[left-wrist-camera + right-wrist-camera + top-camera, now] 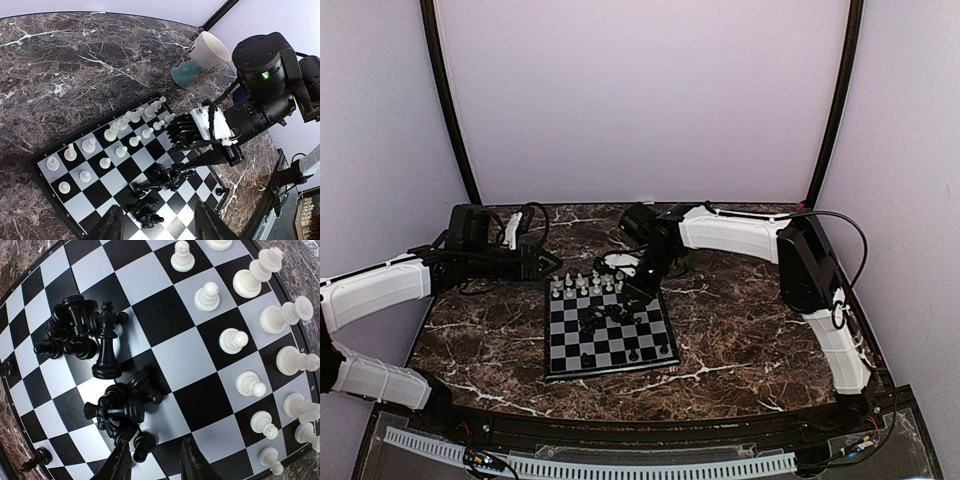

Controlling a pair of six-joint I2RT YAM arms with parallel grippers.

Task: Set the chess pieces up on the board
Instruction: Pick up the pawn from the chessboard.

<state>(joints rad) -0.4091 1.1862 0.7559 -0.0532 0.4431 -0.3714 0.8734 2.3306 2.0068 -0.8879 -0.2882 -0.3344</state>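
Two tidy rows of white pieces (235, 340) stood along the far edge of the board (605, 340), so that side looked finished. Most of the black pieces (106, 350) lay heaped near the board's middle, several tipped over, and only a few stood along its near edge. The board lay flat on the tabletop (740, 330), with a mug (202, 62) just beyond its far corner. The right fingers (192, 462) hung low over the heap, partly apart and gripping nothing, and an upright black pawn (142, 447) stood between them, probably lined up for a pick. The left fingers (210, 225) hovered off the board's far left corner, also apart and empty, seemingly held out of the way
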